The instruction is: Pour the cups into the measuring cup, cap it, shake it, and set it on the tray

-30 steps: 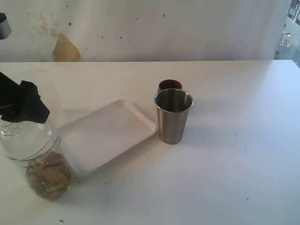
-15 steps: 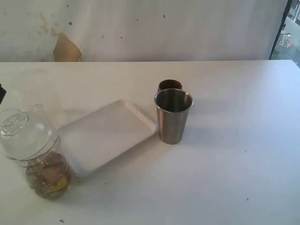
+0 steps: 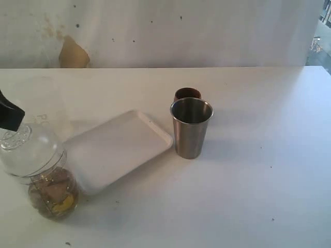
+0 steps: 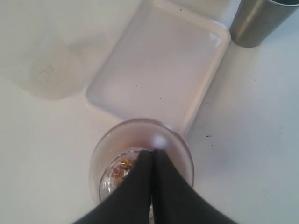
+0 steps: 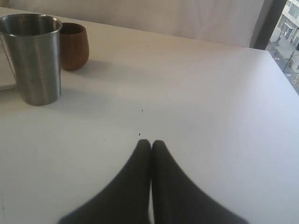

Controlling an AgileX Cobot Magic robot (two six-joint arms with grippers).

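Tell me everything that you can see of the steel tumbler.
The steel tumbler is a plain cup of brushed grey metal. Its body tapers, wide at the thin round rim, narrower at the base. It stands upright on the white table, beside a corner of the white tray but not on it. The small wooden cup stands close behind it; whether they touch is unclear. Nothing grips it. Its inside looks dark, so contents are hidden.
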